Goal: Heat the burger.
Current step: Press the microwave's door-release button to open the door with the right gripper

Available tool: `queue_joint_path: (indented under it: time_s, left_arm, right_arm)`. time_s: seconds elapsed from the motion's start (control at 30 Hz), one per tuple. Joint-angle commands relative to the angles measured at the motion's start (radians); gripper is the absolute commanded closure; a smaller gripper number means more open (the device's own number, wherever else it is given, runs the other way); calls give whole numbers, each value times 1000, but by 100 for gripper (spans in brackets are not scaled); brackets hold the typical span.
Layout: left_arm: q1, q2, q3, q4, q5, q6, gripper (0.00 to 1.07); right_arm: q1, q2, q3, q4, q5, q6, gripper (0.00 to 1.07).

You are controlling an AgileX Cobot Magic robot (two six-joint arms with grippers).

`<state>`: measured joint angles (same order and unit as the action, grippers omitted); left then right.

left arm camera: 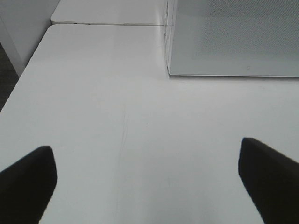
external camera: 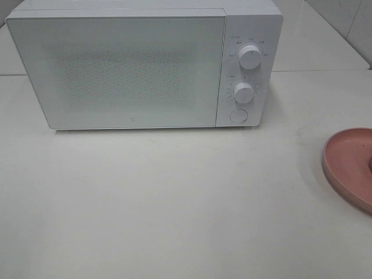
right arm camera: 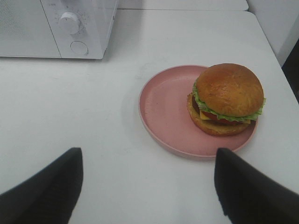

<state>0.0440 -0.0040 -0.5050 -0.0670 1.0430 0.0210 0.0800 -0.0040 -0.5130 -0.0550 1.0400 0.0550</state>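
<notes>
Up close, left gripper (left arm camera: pixel 147 184) and right gripper (right arm camera: pixel 148 186) hang empty, jaws wide apart. Just ahead of the right one: burger (right arm camera: pixel 227 98) on pink plate (right arm camera: pixel 156 109), probably staged for that arm's reach. Farthest back: microwave (external camera: pixel 116 70), door shut, likely needs opening first.

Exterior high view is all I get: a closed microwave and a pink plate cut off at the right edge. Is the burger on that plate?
Observer: Yes. The burger sits upright on the pink plate, on the side farther from the microwave.
Operator: Is the right gripper holding anything?
Observer: No. The right gripper is open and empty, short of the plate and not touching it.
Operator: And the left?
Observer: The left gripper is open too, over bare table, near the microwave's front left corner.
</notes>
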Motion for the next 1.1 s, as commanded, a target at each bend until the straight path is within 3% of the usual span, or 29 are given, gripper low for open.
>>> queue_joint_path:
  time_s: [0.03, 0.9, 1.1]
  left_arm:
    - [-4, -27, 0, 3, -9, -3, 4]
    - [-4, -27, 0, 3, -9, -3, 4]
    - [-4, -27, 0, 3, -9, -3, 4]
  right_arm:
    - [0, -27, 1, -4, -6, 1, 35]
    - [0, -26, 0, -4, -8, 1, 35]
    - [0, 58, -34, -1, -107, 8, 35]
